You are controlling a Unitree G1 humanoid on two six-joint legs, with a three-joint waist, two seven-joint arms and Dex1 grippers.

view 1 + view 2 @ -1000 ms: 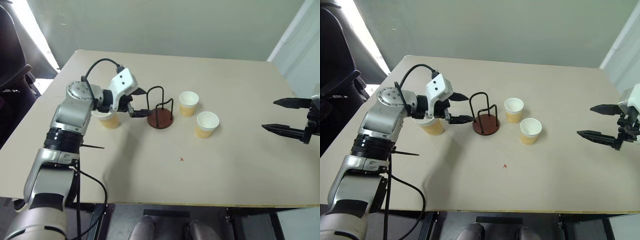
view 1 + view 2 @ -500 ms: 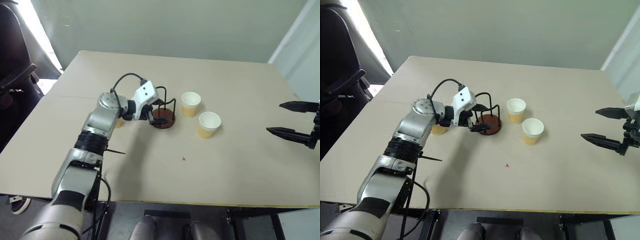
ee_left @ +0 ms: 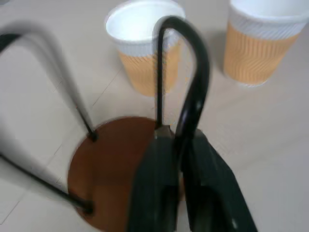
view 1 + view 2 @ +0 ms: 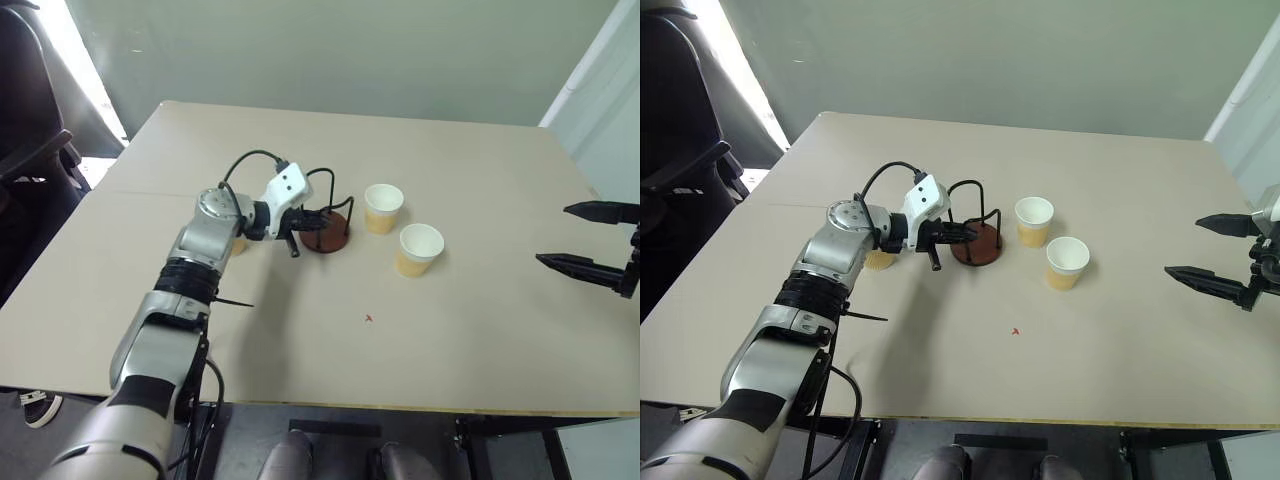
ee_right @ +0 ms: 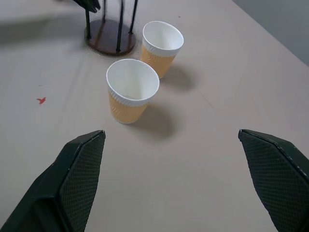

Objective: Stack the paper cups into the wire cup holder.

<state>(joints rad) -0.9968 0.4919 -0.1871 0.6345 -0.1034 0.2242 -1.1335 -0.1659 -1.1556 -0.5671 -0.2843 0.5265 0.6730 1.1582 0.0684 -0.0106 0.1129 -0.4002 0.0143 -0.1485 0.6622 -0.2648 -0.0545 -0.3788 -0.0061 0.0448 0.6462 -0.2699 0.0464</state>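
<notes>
The wire cup holder [image 4: 327,240], a reddish-brown disc with black wire loops, stands mid-table. My left gripper [image 4: 310,218] reaches in from its left and is shut on one wire loop [image 3: 194,77], which is pinched between the fingers [image 3: 154,193]. Two paper cups [image 4: 383,207] [image 4: 418,249] stand upright to the right of the holder. A third paper cup [image 4: 878,261] sits behind my left forearm, mostly hidden. My right gripper [image 4: 598,240] hovers open at the table's right side, well clear of the cups [image 5: 133,89].
A small red mark [image 4: 368,318] lies on the beige table [image 4: 300,340] in front of the cups. A dark chair [image 4: 30,150] stands off the table's left edge. The table's right edge runs under my right gripper.
My left arm swung right from over the left cup to the holder, and its fingers went from open to shut on a wire loop. My right gripper stayed in place.
</notes>
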